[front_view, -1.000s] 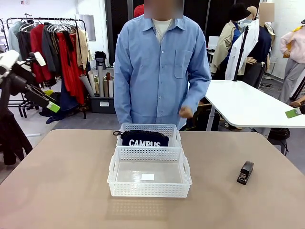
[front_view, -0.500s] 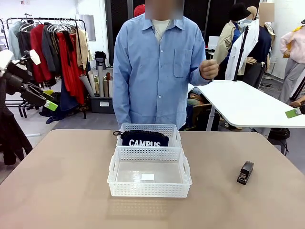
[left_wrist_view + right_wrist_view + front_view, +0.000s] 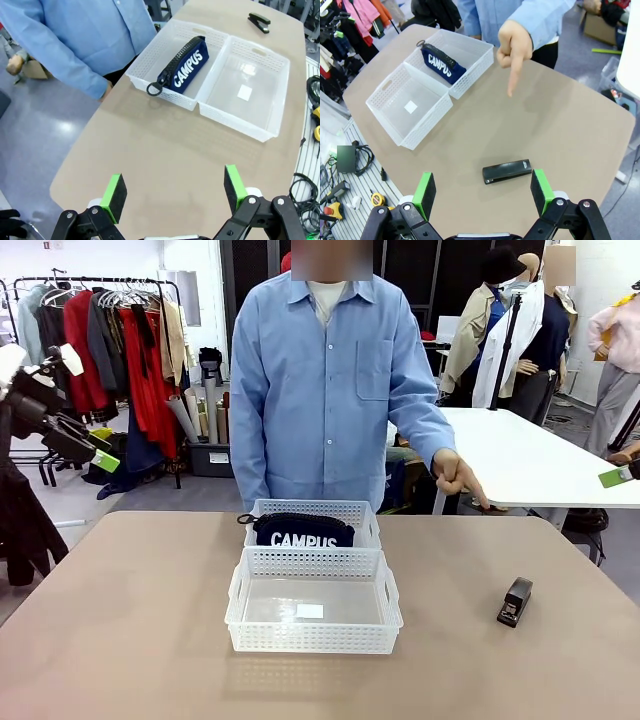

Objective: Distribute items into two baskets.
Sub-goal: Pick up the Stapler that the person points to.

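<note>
Landmark for this entry: the empty basket [image 3: 313, 637], the one nearer the robot on the tan table [image 3: 120, 620].

- Second basket [image 3: 310, 507] stood directly behind the empty one, on the person's side, long walls touching.
- Navy pouch [image 3: 303, 532] lay inside the second basket, "CAMPUS" lettering facing the robot, zip pull hanging over that basket's left corner.
- Stapler [image 3: 515, 601] lay flat on the bare table, well apart from the empty basket, on its right. It was in neither basket.
- Person's hand [image 3: 512, 42] was raised beyond and to the right of the empty basket, index finger extended and pointing down at the tabletop. It touched nothing.
- Left gripper [image 3: 174, 187]: released, green pads wide apart with nothing between them. It hung high over the table's left end, well left of the empty basket. Both baskets lay ahead of it in its wrist view.
- Right gripper [image 3: 483, 190]: released, pads wide apart and empty. It hung above the table, to the right of the empty basket. The stapler lay below, just past its pads in the wrist view, and was not touched.
</note>
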You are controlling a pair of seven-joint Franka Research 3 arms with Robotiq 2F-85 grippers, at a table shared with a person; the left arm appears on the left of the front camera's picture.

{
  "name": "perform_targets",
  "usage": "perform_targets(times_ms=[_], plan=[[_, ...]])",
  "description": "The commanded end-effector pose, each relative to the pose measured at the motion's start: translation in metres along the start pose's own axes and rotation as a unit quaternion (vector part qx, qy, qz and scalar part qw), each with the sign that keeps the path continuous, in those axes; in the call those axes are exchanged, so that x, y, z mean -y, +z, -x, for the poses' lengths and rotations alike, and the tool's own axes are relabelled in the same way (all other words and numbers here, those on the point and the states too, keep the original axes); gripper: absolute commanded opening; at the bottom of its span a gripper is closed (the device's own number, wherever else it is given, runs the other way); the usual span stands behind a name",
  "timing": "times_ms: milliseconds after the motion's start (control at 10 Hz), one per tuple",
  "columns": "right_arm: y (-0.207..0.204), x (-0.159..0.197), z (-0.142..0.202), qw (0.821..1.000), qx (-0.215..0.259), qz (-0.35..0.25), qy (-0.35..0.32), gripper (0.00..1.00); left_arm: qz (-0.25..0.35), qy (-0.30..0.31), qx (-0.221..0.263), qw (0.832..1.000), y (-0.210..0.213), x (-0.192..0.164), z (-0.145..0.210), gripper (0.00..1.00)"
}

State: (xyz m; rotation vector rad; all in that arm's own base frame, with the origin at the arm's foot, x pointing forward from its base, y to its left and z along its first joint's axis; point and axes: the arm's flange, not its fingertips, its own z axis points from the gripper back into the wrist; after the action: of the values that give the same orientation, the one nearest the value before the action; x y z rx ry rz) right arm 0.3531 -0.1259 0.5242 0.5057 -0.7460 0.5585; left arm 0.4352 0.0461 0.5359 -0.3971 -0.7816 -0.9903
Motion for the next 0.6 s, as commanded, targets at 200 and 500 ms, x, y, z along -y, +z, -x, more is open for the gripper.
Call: perform_targets(times_ms=[200,500], plan=[[0.0003,0.0022,-0.0014,1.0,0.016,-0.008,0.009,1.0,-0.001,0.004,0.0,1.0,0.001,0.0009,0.0002,1.0],[0.0003,0.0022,-0.0014,1.0,0.016,-0.008,0.009,1.0,-0.001,0.004,0.0,1.0,0.001,0.0009,0.0002,1.0]])
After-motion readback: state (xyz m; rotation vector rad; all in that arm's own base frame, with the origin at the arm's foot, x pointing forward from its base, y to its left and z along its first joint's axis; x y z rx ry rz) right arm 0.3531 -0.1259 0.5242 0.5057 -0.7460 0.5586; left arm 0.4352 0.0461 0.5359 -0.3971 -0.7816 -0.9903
